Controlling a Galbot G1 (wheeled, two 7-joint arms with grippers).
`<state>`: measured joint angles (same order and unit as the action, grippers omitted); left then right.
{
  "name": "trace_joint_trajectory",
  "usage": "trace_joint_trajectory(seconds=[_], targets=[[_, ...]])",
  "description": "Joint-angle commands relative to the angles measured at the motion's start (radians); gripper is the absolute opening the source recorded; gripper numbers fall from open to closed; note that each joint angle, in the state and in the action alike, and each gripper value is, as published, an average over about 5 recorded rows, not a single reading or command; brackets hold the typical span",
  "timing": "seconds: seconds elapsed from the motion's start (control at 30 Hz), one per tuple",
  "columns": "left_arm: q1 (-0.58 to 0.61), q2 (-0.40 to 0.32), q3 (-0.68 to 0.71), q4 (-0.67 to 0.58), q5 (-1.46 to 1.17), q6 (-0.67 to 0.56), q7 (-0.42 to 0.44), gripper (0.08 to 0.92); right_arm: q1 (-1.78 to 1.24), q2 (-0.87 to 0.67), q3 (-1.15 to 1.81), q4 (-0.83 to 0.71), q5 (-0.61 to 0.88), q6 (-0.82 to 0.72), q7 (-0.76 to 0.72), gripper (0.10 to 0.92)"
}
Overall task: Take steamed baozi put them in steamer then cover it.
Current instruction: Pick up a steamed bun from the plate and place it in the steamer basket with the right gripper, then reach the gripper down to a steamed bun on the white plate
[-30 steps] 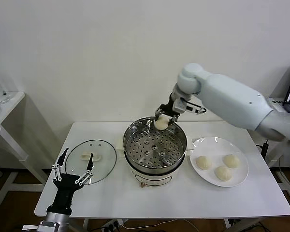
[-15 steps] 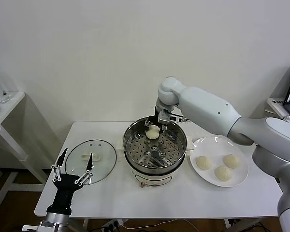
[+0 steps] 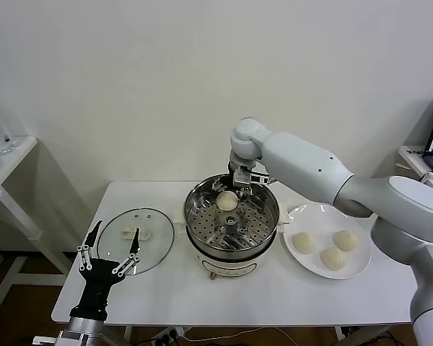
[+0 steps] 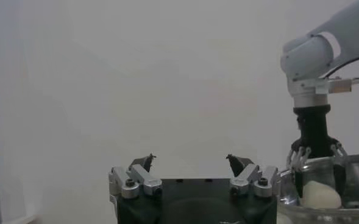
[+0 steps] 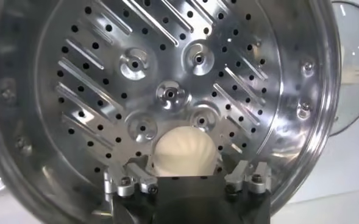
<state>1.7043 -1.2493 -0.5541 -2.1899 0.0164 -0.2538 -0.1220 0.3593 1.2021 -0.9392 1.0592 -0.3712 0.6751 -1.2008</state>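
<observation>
My right gripper [image 3: 229, 193] reaches down into the back of the shiny steamer [image 3: 190, 216] and is opening, having just released one cream baozi [image 3: 227, 202], which rests on the perforated tray. In the right wrist view the baozi [image 5: 184, 150] sits between the fingers of the gripper [image 5: 185, 168], on the tray [image 5: 167, 73]. Three more baozi [image 3: 333, 257] lie on the white plate [image 3: 310, 212] to the right. The glass cover [image 3: 136, 238] lies flat on the table left of the steamer. My left gripper [image 3: 108, 254] is open and empty, parked at the table's front left edge.
The steamer stands on a white base in the middle of the white table [image 3: 274, 295]. A side table [image 3: 7, 155] stands at the far left. The left wrist view shows the open left gripper [image 4: 191, 162], the right gripper, the baozi [image 4: 320, 196], and the steamer rim [image 4: 353, 159].
My right gripper has carried the baozi from above the steamer's back rim down and leftward into the pot and released it on the tray. The left arm has not moved.
</observation>
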Motion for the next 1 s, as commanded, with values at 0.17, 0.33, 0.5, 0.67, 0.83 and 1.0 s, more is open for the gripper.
trace_joint_trajectory(seconds=[0.17, 0.33, 0.5, 0.67, 0.83, 1.0], targets=[[-0.012, 0.006, 0.015, -0.007, 0.003, 0.009, -0.001, 0.823, 0.237, -0.419, -0.136, 0.163, 0.57, -0.566, -0.051, 0.823], [-0.017, 0.007, 0.029, -0.006, 0.005, 0.008, -0.001, 0.823, 0.245, -0.53, -0.257, 0.065, 0.713, -0.712, -0.042, 0.823], [-0.017, 0.006, 0.031, 0.002, 0.005, 0.006, -0.001, 0.823, 0.141, -0.578, -0.316, 0.038, 0.745, -0.75, -0.006, 0.823], [-0.022, 0.003, 0.033, 0.009, 0.007, 0.008, -0.006, 0.823, 0.01, -0.569, -0.297, 0.045, 0.745, -0.772, 0.051, 0.823], [-0.02, -0.001, 0.027, 0.018, 0.008, 0.001, -0.008, 0.823, -0.086, -0.51, -0.239, 0.006, 0.723, -0.779, 0.11, 0.823], [-0.015, -0.001, 0.014, 0.019, 0.008, -0.003, -0.008, 0.823, -0.139, -0.454, -0.201, -0.041, 0.678, -0.774, 0.115, 0.823]])
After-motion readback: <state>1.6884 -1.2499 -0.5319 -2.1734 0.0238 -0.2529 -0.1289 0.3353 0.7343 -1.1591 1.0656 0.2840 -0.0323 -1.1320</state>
